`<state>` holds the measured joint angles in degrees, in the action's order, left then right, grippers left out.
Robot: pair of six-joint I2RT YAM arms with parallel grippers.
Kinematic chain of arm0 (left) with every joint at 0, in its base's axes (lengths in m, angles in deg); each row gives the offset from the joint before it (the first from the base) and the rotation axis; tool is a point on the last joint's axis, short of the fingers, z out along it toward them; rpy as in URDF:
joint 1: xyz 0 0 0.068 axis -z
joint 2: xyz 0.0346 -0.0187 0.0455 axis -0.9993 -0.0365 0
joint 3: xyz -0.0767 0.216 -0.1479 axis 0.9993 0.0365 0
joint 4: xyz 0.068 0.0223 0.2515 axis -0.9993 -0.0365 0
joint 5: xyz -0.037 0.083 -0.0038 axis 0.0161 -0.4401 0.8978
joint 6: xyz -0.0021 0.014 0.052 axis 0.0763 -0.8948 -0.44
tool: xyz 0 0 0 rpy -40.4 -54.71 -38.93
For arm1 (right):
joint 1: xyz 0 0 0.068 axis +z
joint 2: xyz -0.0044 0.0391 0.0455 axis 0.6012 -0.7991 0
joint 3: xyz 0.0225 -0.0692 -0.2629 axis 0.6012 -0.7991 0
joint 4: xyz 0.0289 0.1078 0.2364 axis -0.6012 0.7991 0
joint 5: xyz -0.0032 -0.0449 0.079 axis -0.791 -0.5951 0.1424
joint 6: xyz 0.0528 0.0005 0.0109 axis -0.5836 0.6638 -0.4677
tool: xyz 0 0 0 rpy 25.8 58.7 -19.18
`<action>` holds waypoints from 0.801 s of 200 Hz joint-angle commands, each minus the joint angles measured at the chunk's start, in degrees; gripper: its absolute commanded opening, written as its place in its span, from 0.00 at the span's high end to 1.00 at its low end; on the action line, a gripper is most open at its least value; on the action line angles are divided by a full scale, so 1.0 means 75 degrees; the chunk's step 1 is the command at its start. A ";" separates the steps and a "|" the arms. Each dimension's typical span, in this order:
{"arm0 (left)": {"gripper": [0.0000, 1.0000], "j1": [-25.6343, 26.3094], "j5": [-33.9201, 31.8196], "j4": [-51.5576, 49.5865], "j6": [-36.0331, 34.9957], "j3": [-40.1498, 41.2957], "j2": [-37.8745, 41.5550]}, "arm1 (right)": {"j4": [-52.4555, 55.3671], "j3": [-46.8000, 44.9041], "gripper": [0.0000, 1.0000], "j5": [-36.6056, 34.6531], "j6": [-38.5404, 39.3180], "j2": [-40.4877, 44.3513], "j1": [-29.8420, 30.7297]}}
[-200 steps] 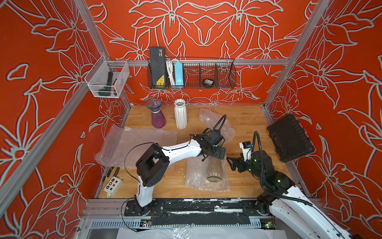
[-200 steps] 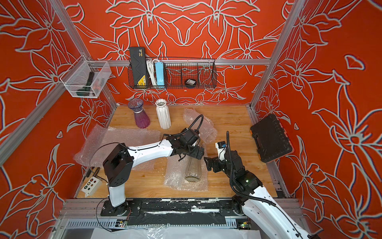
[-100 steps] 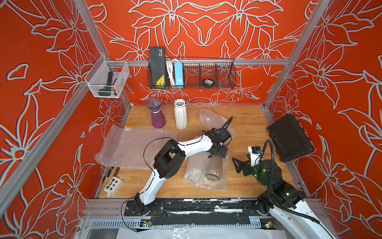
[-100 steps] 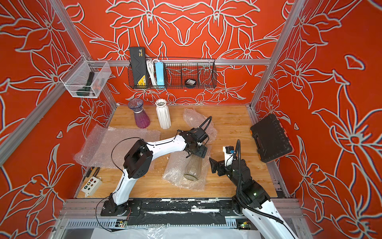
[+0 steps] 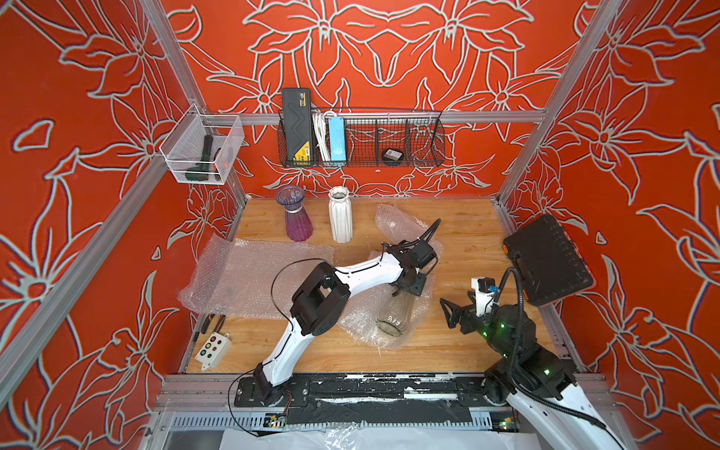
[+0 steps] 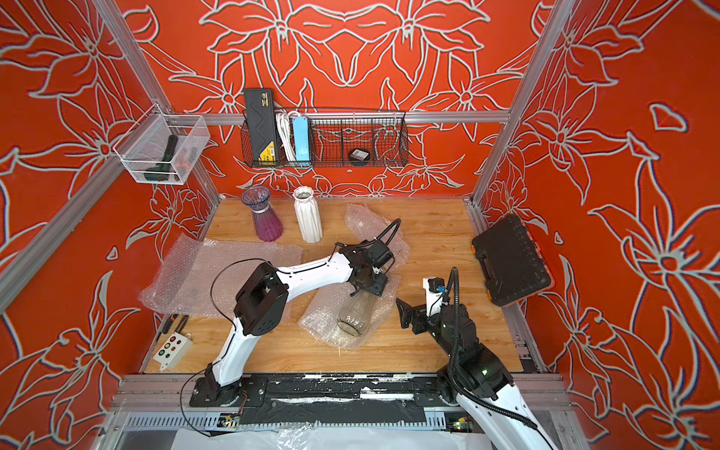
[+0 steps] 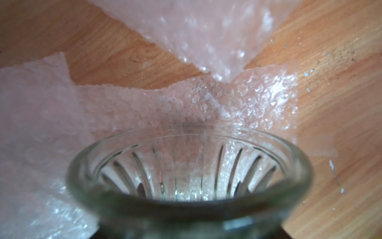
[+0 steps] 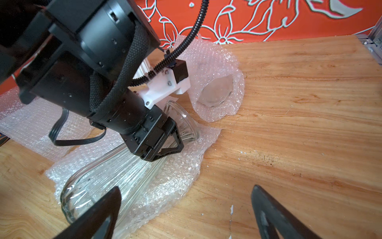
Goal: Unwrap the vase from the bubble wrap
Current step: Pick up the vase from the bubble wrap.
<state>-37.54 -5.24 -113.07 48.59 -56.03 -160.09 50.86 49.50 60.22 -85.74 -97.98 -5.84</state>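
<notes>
A clear ribbed glass vase (image 5: pixel 391 317) (image 6: pixel 356 315) lies on its side on an opened sheet of bubble wrap (image 5: pixel 362 319) (image 8: pixel 175 171) mid-table, base toward the front. My left gripper (image 5: pixel 407 290) (image 6: pixel 368 290) (image 8: pixel 165 142) comes down on its neck, jaws closed around it just behind the flared rim (image 7: pixel 289 149). The left wrist view looks straight over that rim; its own fingers are hidden there. To the right of the vase my right gripper (image 5: pixel 448 311) (image 6: pixel 403 313) (image 8: pixel 186 187) hangs open and empty above the wood.
A bundle of bubble wrap with something round inside (image 5: pixel 401 226) (image 8: pixel 215 91) lies behind the left gripper. A flat sheet (image 5: pixel 253 276) covers the left side. A purple vase (image 5: pixel 296 218) and a white vase (image 5: pixel 340 218) stand at the back. A black case (image 5: pixel 549 259) leans at the right; a button box (image 5: pixel 212 346) sits front left.
The left gripper's jaws have narrowed onto the vase's neck and the vase has swung slightly, base leftward. The right arm has drawn back to the right, still open.
</notes>
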 commanded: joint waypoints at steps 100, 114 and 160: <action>1.00 0.0245 0.0126 0.1566 -0.0099 0.2107 0.4609 | -0.0008 0.0391 0.02 -0.0024 0.0215 -0.1241 -0.0017; 1.00 0.0245 -0.0325 0.2071 -0.0303 0.2592 0.5148 | -0.0085 0.0535 0.02 0.0193 0.0308 -0.1694 -0.0023; 1.00 0.0072 -0.1567 0.4286 -0.1007 0.3944 0.6264 | -0.0643 0.0960 0.02 0.0778 0.0395 -0.3114 -0.0015</action>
<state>-35.66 -10.14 -97.68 44.85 -28.62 -117.01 49.04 54.33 62.97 -83.73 -118.46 -5.84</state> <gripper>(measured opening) 0.608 0.982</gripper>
